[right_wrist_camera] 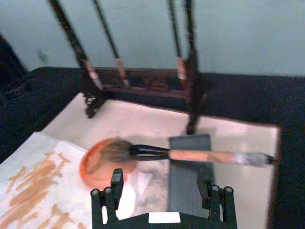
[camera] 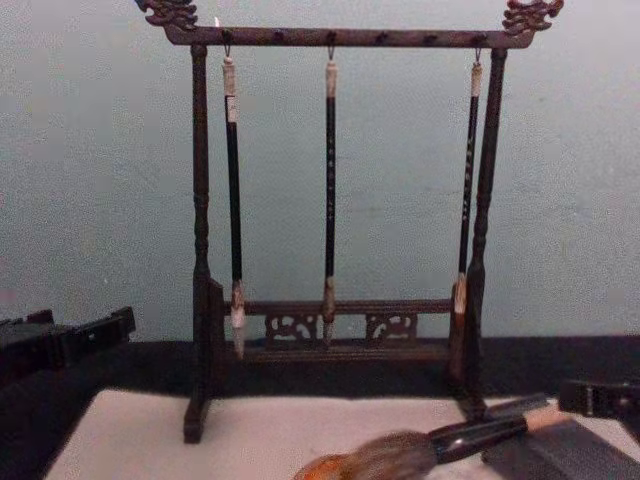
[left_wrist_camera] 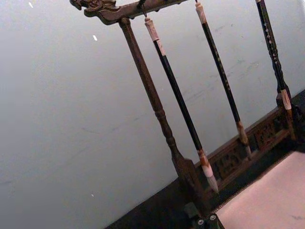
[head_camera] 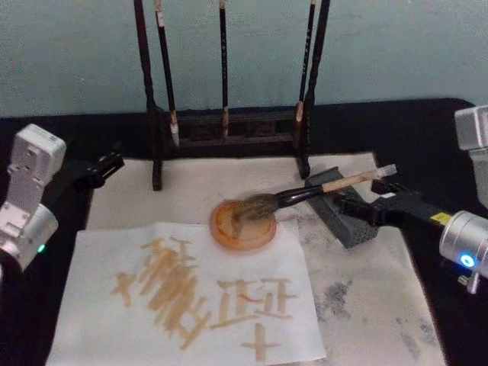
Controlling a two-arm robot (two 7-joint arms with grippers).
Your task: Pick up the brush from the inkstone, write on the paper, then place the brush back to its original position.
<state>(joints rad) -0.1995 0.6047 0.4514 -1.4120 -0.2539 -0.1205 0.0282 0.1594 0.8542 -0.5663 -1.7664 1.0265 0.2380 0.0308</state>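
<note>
1. Several big tan brush marks (head_camera: pixel 191 293) cover the paper (head_camera: pixel 91 305), which lies at 6 o'clock on the table. They look like written signs, but I cannot read them.
2. The paper is a white sheet lying on a bigger pale mat (head_camera: pixel 366 305). The mat has grey stains toward 4 o'clock.
3. The brush (head_camera: pixel 320 188) lies flat and nothing holds it. Its bushy grey-brown head rests in a round orange dish (head_camera: pixel 242 227) in the middle of the table.
4. The brush's tan handle lies across a dark grey block (head_camera: pixel 343 217), just at 3 o'clock from the dish. Its whitish end points toward 2 o'clock.
5. The right gripper (right_wrist_camera: pixel 162 183) sits at 3 o'clock, just beside the block. Its two black fingers (right_wrist_camera: pixel 116 183) are spread wide apart with nothing between them. In the right wrist view the brush handle lies a little beyond the fingertips, not touching them.
6. The left gripper (head_camera: pixel 107 164) is parked at 9 o'clock, off the edge of the mat. Its fingers are wide apart.
7. A dark wooden rack (camera: pixel 340 345) stands at 12 o'clock, at the far edge of the mat. Three thin brushes (camera: pixel 329 190) with dark handles hang from its top bar, tips down.
</note>
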